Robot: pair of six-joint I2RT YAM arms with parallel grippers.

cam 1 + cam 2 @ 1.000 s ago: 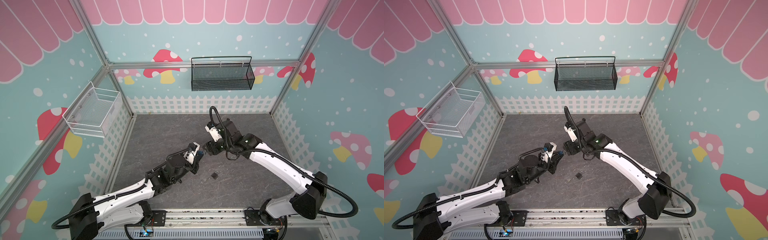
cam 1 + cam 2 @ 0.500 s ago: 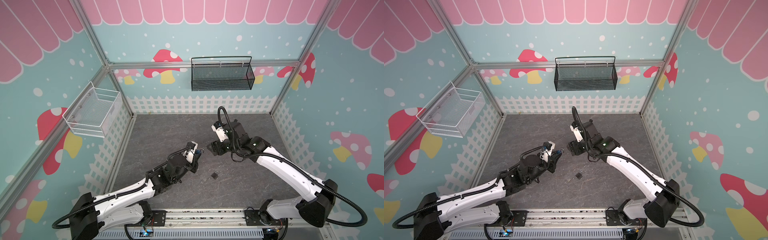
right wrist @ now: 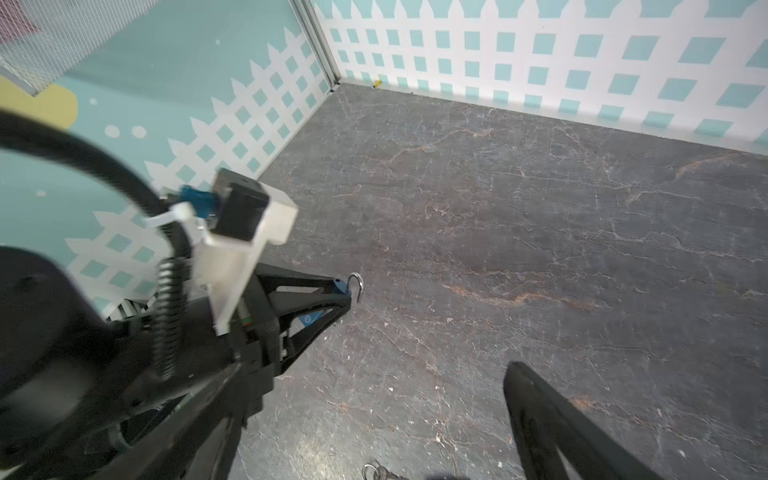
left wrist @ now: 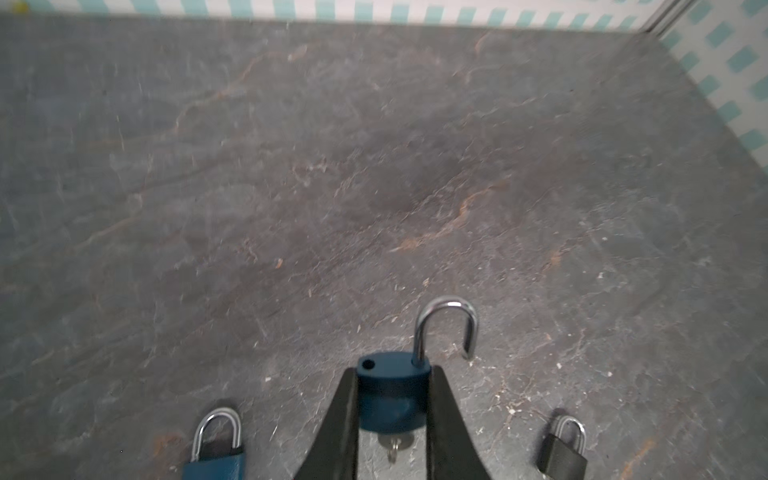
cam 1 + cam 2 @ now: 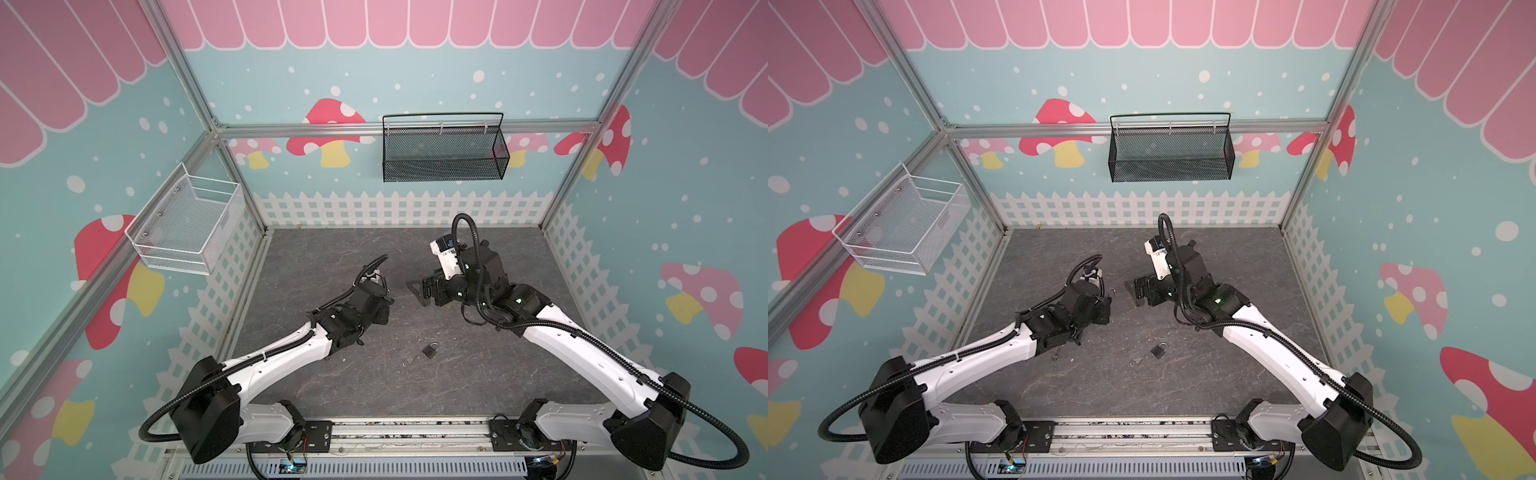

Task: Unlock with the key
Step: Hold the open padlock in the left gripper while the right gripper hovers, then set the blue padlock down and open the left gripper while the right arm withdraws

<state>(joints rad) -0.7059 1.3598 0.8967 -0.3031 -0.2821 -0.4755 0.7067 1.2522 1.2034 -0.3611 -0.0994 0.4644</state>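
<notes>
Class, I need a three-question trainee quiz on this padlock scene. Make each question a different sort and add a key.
1. True or false: the silver shackle of the blue padlock clamped in the left gripper stands open.
2. Which lies free on the grey stone-patterned table? A) small black padlock B) red padlock C) screwdriver
3. Fill in: the right gripper, holding nothing, is ____.
Key: 1 true; 2 A; 3 open.

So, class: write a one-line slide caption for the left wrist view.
Left tool grips a blue padlock, shackle swung open; another blue padlock and a black padlock lie shut on the floor.
</notes>
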